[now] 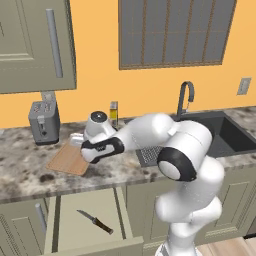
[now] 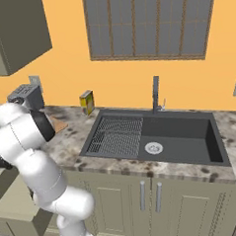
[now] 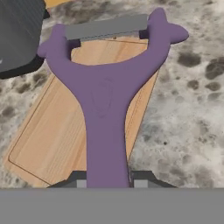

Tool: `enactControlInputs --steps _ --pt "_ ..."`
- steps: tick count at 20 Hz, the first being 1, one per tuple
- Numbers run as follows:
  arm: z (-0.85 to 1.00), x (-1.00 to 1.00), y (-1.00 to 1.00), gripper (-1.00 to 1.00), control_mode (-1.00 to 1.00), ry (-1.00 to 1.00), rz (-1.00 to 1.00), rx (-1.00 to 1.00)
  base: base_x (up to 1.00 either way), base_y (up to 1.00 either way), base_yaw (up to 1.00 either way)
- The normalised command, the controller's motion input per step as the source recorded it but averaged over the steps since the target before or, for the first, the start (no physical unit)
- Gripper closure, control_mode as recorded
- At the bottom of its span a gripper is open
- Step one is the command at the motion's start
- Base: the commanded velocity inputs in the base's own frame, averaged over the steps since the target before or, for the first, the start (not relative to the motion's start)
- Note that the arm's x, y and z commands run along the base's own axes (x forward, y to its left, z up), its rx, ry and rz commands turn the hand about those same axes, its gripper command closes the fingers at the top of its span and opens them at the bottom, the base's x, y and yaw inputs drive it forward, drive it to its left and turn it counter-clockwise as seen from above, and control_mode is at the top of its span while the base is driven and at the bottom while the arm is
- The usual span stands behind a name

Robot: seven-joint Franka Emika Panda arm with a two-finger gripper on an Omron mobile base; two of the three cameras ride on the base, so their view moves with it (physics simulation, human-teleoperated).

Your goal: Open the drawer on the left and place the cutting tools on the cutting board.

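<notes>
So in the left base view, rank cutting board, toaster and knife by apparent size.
1. cutting board
2. toaster, a close second; it stands farther back, so unsure
3. knife, in the open drawer

Gripper [image 3: 107, 180] grips purple peeler [image 3: 105, 92] above cutting board [image 3: 52, 131].

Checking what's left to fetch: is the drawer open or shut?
Open. The drawer is pulled out below the counter, its pale inside showing with the knife lying in it.
</notes>
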Motion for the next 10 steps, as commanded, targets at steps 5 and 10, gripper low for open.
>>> enactControlInputs --steps 5,10 --pt "-0.32 0.39 0.01 1.00 -1.00 0.04 0.00 0.00 0.00 0.00 0.00" --pt "-0.33 0.45 0.10 -1.00 -1.00 0.01 -0.01 0.00 0.00 0.00 0.00"
